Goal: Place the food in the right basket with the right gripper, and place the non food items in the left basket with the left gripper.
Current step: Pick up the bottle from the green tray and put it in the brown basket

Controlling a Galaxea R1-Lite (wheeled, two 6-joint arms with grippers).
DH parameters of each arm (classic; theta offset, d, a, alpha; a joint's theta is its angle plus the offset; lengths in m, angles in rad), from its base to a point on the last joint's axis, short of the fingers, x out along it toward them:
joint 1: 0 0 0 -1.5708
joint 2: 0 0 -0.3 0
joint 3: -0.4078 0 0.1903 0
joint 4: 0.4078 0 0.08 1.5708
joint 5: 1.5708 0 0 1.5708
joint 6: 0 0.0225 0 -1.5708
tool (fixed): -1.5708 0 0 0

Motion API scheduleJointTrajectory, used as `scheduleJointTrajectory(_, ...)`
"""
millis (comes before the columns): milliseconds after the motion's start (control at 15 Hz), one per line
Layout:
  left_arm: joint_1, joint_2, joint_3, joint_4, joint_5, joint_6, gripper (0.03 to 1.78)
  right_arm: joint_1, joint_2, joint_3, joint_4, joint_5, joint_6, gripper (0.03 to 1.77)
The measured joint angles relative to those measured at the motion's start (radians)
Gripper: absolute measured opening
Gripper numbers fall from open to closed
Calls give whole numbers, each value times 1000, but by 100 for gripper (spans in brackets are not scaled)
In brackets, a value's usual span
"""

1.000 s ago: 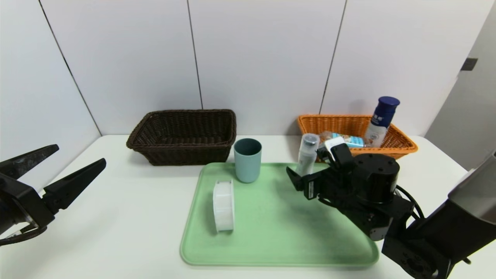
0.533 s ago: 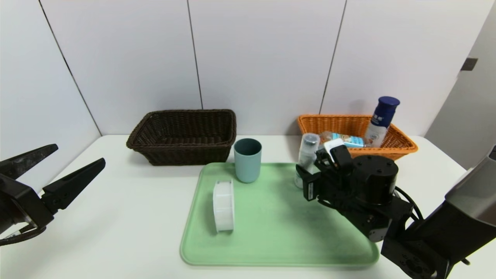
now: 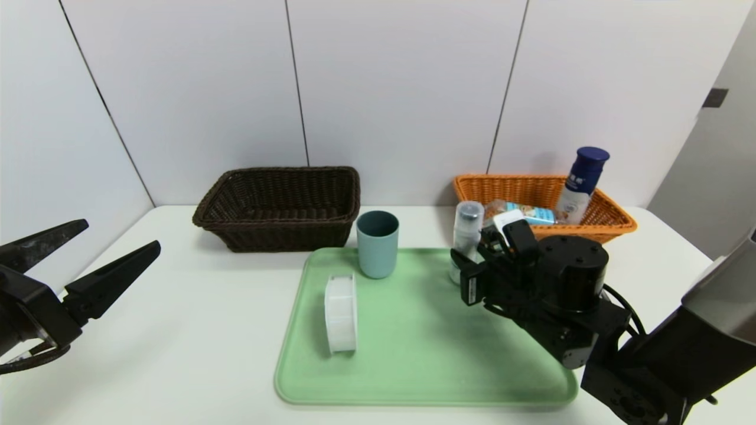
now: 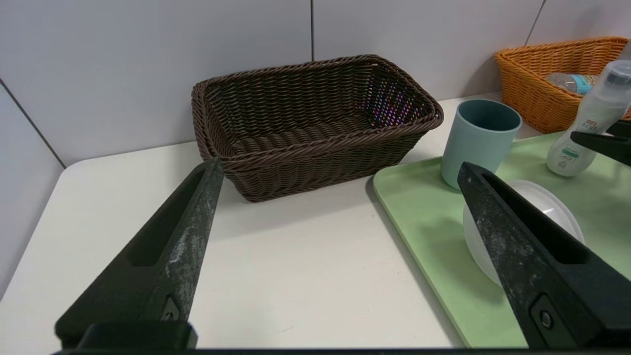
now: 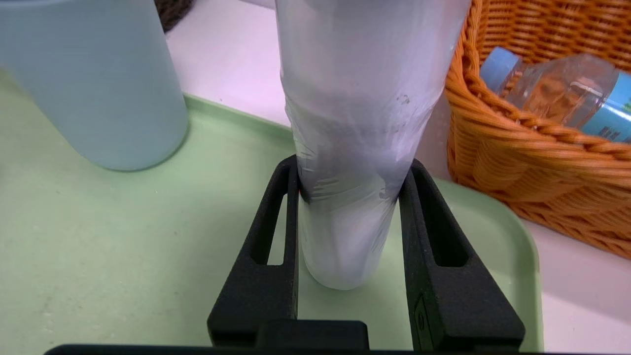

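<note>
My right gripper (image 3: 466,268) is clamped on the slim small white bottle (image 3: 466,236), both fingers (image 5: 276,231) pressed against its lower body; the bottle stands upright on the green tray (image 3: 425,378) near the tray's far right corner, its base on the tray surface as far as the right wrist view shows. Just beyond that corner sits the orange basket (image 3: 614,221) at the far right of the worktop (image 3: 177,330), with the clear water bottle (image 3: 520,211) lying inside it and the taller white bottle (image 3: 582,184) with the navy cap leaning against its right wall. The teal-grey cup (image 3: 377,243) stands upright at the tray's far edge, left of the gripped bottle and apart from it. The round white case (image 3: 341,313) stands on its edge near the tray's left edge. The dark brown basket (image 3: 277,206) sits at the far side of the worktop, beyond the tray's far left corner; I see nothing in the part of its interior that shows. My left gripper (image 3: 82,265) hangs over the left edge of the worktop, fingers spread wide and holding nothing, well apart from the tray.
</note>
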State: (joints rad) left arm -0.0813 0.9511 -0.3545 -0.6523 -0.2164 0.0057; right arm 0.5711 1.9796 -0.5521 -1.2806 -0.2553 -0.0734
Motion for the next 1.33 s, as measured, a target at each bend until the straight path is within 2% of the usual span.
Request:
scheduleJointTrajectory(200, 0, 0, 1, 1, 0, 0, 169, 27, -56, -34, 29, 0, -10, 58)
scheduleJointTrajectory(467, 0, 0, 3, 1, 0, 3, 169, 52, -166, -143, 179, -1, -23, 58)
scheduleJointTrajectory(667, 0, 0, 5, 0, 0, 3, 169, 61, -202, -297, 304, 16, -45, 58)
scheduleJointTrajectory(1000, 0, -13, 6, 1, 0, 3, 169, 68, -161, -689, 567, 88, -70, 58)
scheduleJointTrajectory(1333, 0, -18, 10, 1, 0, 5, 169, 116, 66, -1198, 839, 132, -85, 58)
